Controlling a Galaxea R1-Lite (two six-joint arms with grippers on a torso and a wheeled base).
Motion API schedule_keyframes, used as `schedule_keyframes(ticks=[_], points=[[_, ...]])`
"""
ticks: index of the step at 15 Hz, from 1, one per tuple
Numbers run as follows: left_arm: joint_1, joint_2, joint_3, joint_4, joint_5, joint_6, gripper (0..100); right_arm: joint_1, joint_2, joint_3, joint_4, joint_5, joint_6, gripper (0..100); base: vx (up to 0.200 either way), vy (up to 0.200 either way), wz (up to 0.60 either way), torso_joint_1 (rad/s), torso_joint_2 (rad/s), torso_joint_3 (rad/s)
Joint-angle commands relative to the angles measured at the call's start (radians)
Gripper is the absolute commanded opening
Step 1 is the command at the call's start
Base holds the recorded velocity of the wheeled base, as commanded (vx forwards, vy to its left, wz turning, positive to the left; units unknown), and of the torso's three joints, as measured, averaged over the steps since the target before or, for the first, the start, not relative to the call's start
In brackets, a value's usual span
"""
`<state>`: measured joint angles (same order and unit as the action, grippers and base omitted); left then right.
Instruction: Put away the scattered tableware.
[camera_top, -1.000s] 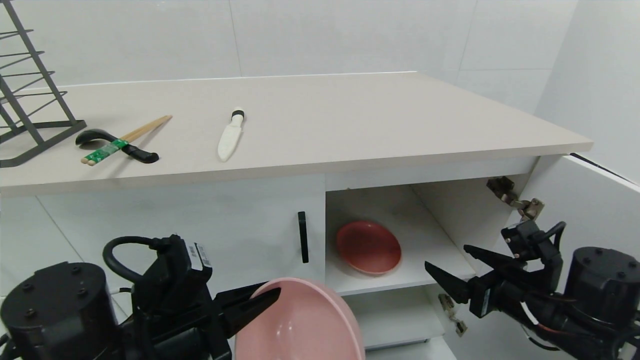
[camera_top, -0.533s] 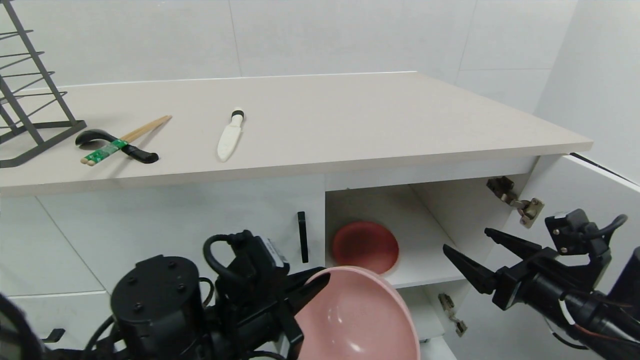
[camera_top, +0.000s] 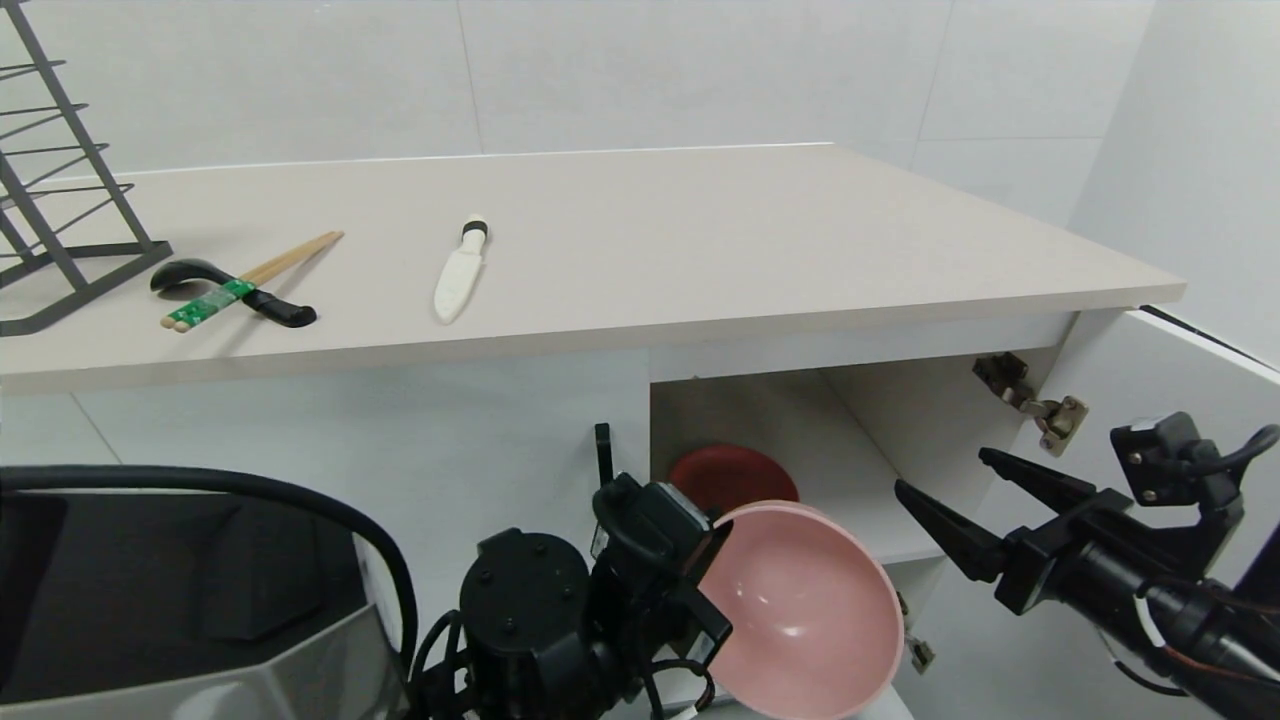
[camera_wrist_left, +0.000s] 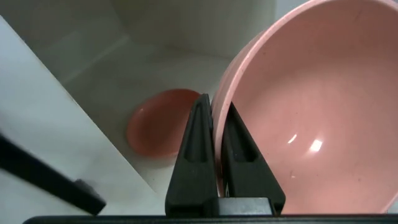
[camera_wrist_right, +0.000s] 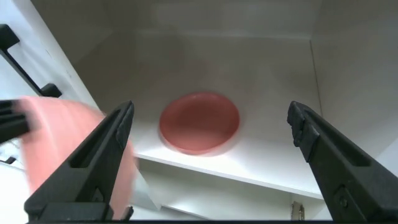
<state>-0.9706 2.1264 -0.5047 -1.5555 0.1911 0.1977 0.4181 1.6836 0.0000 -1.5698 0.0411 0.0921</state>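
**Pink bowl pinched at the rim, in front of the open cabinet**

The pink bowl (camera_top: 800, 610) hangs tilted before the open cabinet compartment, its hollow turned up and toward the head camera. In the head view it covers the near edge of the red dish (camera_top: 735, 472), which lies flat on the cabinet shelf (camera_top: 860, 500) inside. Whether the bowl touches the shelf cannot be told.

The left gripper (camera_wrist_left: 215, 124) holds the bowl by its rim. The two black fingers (camera_wrist_left: 198, 143) are drawn nearly together, one against the outer wall and one against the inner, with only the rim's thickness between them.

The right gripper (camera_top: 940, 471) is beside the bowl, on its right and apart from it, at the height of the shelf opening. Its fingers (camera_top: 940, 525) are spread wide, hold nothing and touch nothing. In the right wrist view the red dish shows between them, farther in.

The cabinet door (camera_top: 1180, 380) on the right stands open, and the left one with the black handle (camera_top: 604, 450) is closed. On the countertop (camera_top: 700, 230) lie a white knife (camera_top: 458, 272), a pair of chopsticks (camera_top: 260, 275) crossing a black spoon (camera_top: 190, 272), and a dark wire rack (camera_top: 60, 200) at the far left.
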Motion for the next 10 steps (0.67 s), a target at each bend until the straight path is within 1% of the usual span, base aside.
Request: schedule_keyframes(ticks=[1, 2, 3, 4, 6, 7, 8, 9, 10], points=[[-0.003, 0.083, -0.051, -0.001, 0.018, 0.002, 0, 0.001, 0.001, 0.000, -0.001, 0.000, 0.000, 100, 0.000, 0.000, 0.00, 0.000, 0.00, 0.000], [-0.003, 0.086, -0.054, -0.001, 0.019, 0.002, 0, 0.001, 0.001, 0.000, -0.001, 0.000, 0.000, 100, 0.000, 0.000, 0.00, 0.000, 0.00, 0.000], [0.000, 0.112, -0.112, 0.000, 0.050, 0.002, 0, 0.001, -0.001, 0.000, -0.001, 0.000, 0.000, 100, 0.000, 0.000, 0.00, 0.000, 0.00, 0.000], [0.001, 0.126, -0.146, 0.000, 0.074, 0.002, 0, 0.001, -0.001, 0.000, -0.001, 0.000, 0.000, 100, 0.000, 0.000, 0.00, 0.000, 0.00, 0.000], [0.001, 0.176, -0.230, -0.001, 0.157, 0.002, 0, 0.007, 0.001, 0.000, -0.001, 0.000, 0.000, 100, 0.000, 0.000, 0.00, 0.000, 0.00, 0.000], [0.000, 0.193, -0.265, -0.001, 0.180, 0.002, 0, 0.008, 0.001, 0.000, -0.001, 0.000, 0.000, 100, 0.000, 0.000, 0.00, 0.000, 0.00, 0.000], [0.000, 0.193, -0.265, -0.001, 0.180, 0.002, 0, 0.008, 0.001, 0.000, -0.001, 0.000, 0.000, 100, 0.000, 0.000, 0.00, 0.000, 0.00, 0.000], [0.000, 0.221, -0.327, 0.000, 0.217, 0.003, 0, 0.008, 0.001, 0.000, -0.001, 0.000, 0.000, 100, 0.000, 0.000, 0.00, 0.000, 0.00, 0.000], [0.001, 0.230, -0.344, -0.001, 0.237, 0.011, 0, 0.007, 0.001, 0.000, -0.001, 0.000, 0.000, 100, 0.000, 0.000, 0.00, 0.000, 0.00, 0.000]])
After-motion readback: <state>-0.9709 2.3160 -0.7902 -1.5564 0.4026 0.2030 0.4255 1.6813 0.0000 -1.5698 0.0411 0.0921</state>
